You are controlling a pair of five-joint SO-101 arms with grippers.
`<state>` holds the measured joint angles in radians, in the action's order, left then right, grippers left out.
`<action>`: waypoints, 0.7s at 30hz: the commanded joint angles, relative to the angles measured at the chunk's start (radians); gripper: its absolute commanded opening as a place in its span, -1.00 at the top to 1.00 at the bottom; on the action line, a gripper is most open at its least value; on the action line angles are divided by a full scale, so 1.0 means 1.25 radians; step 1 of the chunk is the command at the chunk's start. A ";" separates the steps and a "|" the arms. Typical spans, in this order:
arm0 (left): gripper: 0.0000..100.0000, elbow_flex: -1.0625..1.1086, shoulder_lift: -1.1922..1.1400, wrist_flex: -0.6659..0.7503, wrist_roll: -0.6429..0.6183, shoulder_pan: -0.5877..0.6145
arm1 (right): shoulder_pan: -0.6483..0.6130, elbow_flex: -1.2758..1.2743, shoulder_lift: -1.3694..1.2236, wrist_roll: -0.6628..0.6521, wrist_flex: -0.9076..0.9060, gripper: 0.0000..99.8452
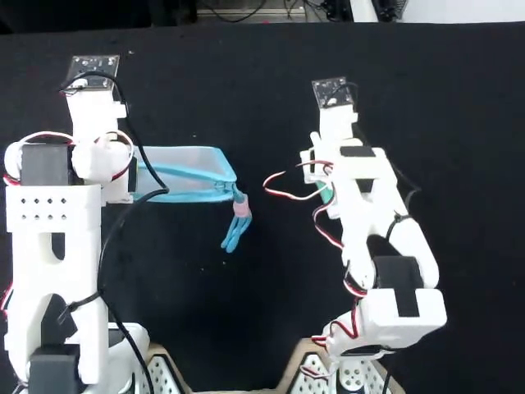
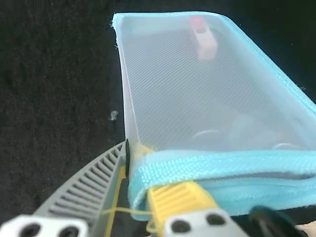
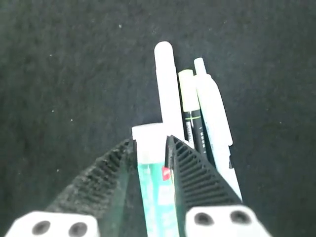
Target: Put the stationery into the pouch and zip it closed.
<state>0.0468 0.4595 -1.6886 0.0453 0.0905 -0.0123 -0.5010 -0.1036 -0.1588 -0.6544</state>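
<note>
A translucent pouch with light blue trim lies on the black table, its pink and blue zipper tassel trailing toward the front. My left gripper is shut on the pouch at the corner of its blue zipper edge. Through the mesh a small red and white item shows inside. My right gripper is shut on a teal and white stick, low over the table. Right beside it lie a white marker, a green-marked pen and a white pen. From above, the right gripper sits right of the pouch.
A black cable from the left arm crosses the pouch's front edge. Open black table separates the tassel from the right arm. The arm bases stand at the front edge.
</note>
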 commanded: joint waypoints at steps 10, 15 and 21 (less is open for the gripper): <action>0.94 0.033 0.011 0.014 -0.025 -0.012 | -0.004 0.090 -0.072 0.000 -0.006 0.80; 0.94 0.030 0.011 0.018 -0.026 -0.012 | -0.005 0.168 -0.117 0.000 -0.104 0.80; 0.94 0.030 0.011 0.018 -0.026 -0.007 | -0.006 0.247 -0.175 0.000 -0.215 0.80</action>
<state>0.0867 0.4718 -1.6794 0.0269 0.0905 -0.0138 -0.2739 -0.2984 -0.1588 -0.8293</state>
